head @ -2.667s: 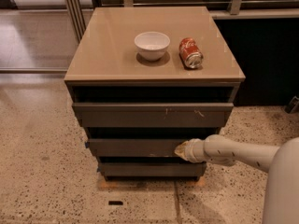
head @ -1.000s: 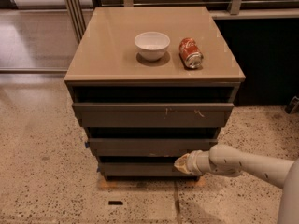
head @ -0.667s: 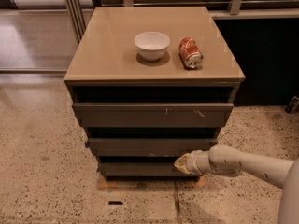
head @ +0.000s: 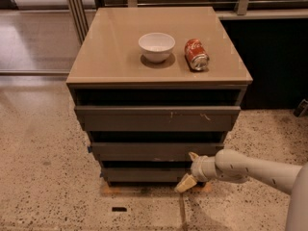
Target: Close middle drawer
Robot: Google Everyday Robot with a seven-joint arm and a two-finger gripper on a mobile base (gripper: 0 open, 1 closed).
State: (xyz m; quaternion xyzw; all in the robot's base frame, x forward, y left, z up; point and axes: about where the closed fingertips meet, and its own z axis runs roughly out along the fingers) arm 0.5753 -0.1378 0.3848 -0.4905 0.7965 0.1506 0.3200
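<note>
The middle drawer is the plain grey-brown front second from the top of the low cabinet. Only its front shows; no tray inside is visible. My gripper is low at the right front of the cabinet. It sits just below the middle drawer's lower edge, in front of the right end of the bottom drawer front. Its pale fingers are spread, the upper fingertip near the middle drawer's bottom edge and the lower one near the floor. It holds nothing.
The top drawer front, with small pale scratch marks, juts out furthest. A white bowl and a red soda can on its side lie on the cabinet top. My arm reaches in from the right over speckled floor. A dark wall stands right.
My gripper has drawn back from the middle drawer's front, at its right part, and slightly right. The drawer fronts look unchanged.
</note>
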